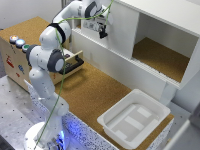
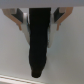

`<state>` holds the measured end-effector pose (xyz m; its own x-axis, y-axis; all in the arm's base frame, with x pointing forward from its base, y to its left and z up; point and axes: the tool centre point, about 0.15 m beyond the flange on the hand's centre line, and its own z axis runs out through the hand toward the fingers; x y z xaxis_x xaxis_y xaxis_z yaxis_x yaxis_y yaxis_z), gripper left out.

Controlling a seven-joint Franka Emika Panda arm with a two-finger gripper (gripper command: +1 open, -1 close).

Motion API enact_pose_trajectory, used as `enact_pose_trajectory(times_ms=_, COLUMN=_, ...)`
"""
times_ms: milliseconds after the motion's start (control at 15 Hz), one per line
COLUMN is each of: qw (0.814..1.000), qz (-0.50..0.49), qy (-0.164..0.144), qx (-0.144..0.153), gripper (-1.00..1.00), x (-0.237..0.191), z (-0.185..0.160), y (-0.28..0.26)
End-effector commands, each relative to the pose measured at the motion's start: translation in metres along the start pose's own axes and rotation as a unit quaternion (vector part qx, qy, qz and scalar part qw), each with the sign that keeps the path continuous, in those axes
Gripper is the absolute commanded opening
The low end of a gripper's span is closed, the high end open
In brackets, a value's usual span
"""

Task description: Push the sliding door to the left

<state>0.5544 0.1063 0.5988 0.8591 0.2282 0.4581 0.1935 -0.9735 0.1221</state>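
Observation:
The sliding door [image 1: 121,30] is a tall plain white panel covering the half of the white cabinet [image 1: 165,12] on the exterior view's left. The other half stands open and shows a cork floor [image 1: 160,57]. My gripper [image 1: 103,31] hangs by the door's edge on the exterior view's left, close to the panel; contact cannot be made out. In the wrist view my gripper [image 2: 39,70] shows with the pale fingers standing apart, partly open, around a long dark shape, against a flat white surface [image 2: 67,50].
A low white front wall [image 1: 112,62] runs along the cabinet's base. A white plastic tub [image 1: 134,119] sits on the cork tabletop [image 1: 95,92] near the front. A wooden box with coloured buttons [image 1: 15,42] and an open drawer [image 1: 75,62] stands behind the arm. A green cable [image 1: 62,75] hangs along the arm.

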Motion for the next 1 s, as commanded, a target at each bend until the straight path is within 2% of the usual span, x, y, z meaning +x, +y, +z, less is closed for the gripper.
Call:
enact_pose_trajectory(times_ms=0, qw=0.998, qz=-0.052, qy=0.021, qx=-0.039, gripper=-1.00, x=0.041, z=0.048, y=-0.036)
enact_pose_trajectory(times_ms=800, qw=0.994, qz=-0.099, qy=0.032, qx=-0.022, gripper=-1.00, x=0.046, z=0.041, y=-0.073)
enact_pose_trajectory(times_ms=867, qw=0.995, qz=-0.096, qy=0.034, qx=-0.021, gripper=1.00, x=0.046, z=0.037, y=-0.073)
enact_pose_trajectory(times_ms=933, qw=0.995, qz=-0.091, qy=0.036, qx=-0.022, gripper=1.00, x=0.045, z=0.033, y=-0.071)
